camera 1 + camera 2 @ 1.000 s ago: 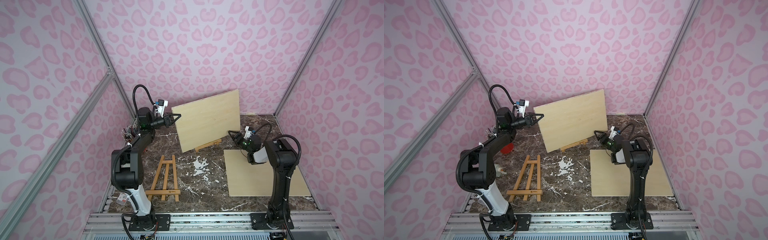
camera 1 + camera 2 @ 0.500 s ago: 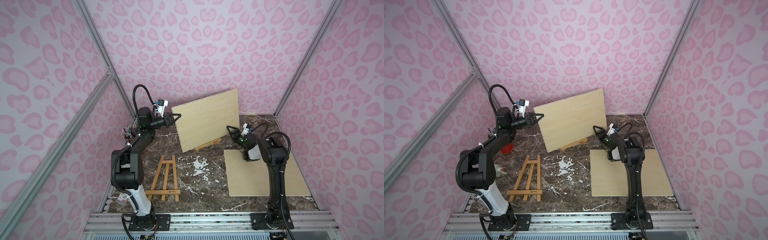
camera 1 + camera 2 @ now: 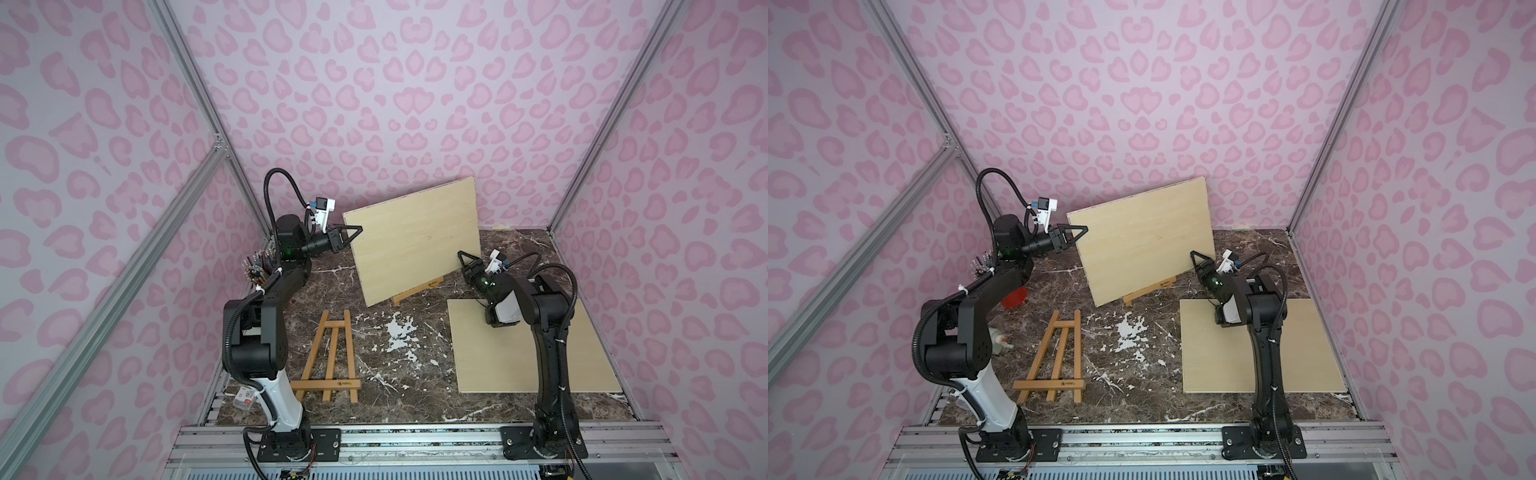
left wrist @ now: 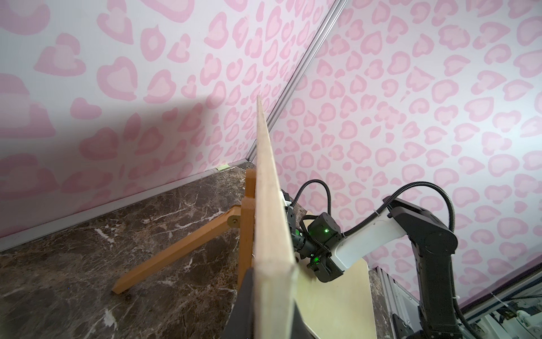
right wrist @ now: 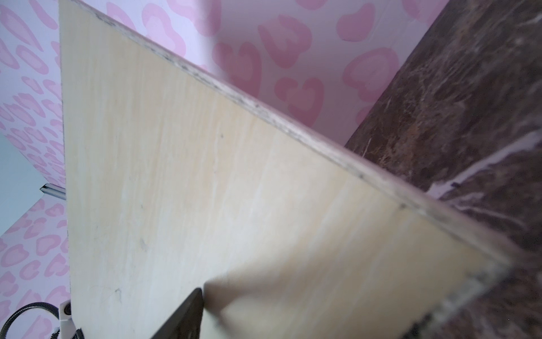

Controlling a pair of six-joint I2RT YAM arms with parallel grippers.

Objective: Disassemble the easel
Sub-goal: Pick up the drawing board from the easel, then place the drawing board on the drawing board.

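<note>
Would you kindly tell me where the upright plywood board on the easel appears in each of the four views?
Top view: upright board at centre back, tilted, left claw clamped on its edge.
Top view: board a little left of centre, same pose.
Left wrist: edge-on, a thin strip through the frame's centre.
Right wrist: its pale face fills most of the frame.
Shared landmark: the dark marble tabletop, in all four.

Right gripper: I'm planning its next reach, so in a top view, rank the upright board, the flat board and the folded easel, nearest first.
1. The upright board: right at the right gripper, back centre.
2. The flat board: just in front of it, on the right.
3. The folded easel: farthest, lying on the left.
</note>
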